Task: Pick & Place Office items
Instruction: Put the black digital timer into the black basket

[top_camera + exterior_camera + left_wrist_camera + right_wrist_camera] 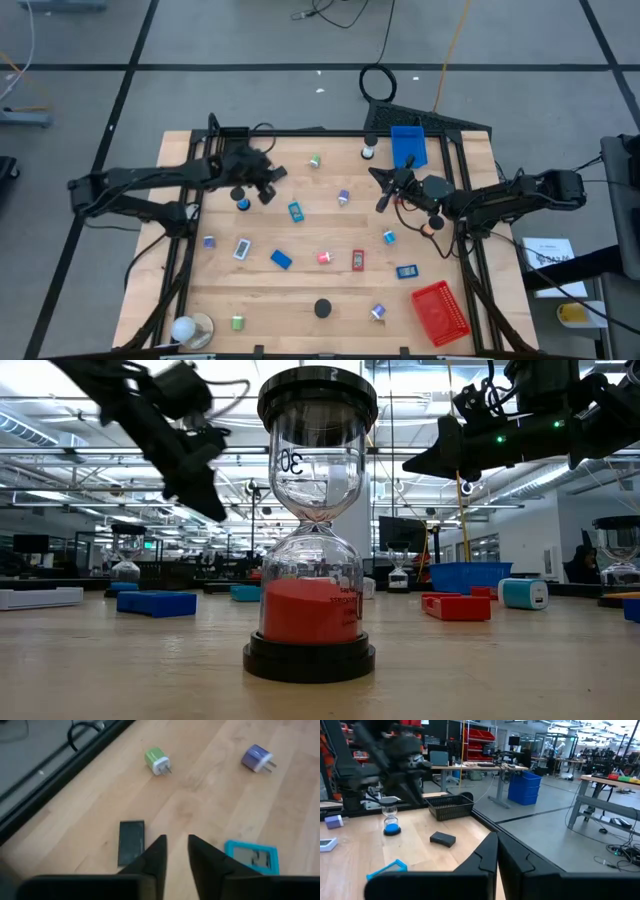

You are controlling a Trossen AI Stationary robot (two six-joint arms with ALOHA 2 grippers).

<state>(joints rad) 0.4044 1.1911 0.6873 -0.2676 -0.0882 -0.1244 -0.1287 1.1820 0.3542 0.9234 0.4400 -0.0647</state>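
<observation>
The left tool (268, 187) hangs above the far left part of the wooden worktop (300, 300), and its two fingers (156, 855) stand a narrow gap apart with nothing between them. Just beside the finger tips, on one side, lies a flat black block (131, 842); on the other side lies a light blue item with a small screen (251, 856). Both rest on the wood, and neither is touching the fingers. Further ahead of this tool there are a green plug (158, 762) and a purple plug (257, 759), well apart from each other.

The right tool (385, 192) is raised over the far right part of the worktop, near the blue tray (408, 146). Its fingers (487, 857) are pressed together and hold nothing. The small items near it, a blue one (389, 237) and another blue one (406, 271), lie on the wood closer to the front.

A sand timer with red sand (311, 520) stands upright near the front edge, apart from both tools.
</observation>
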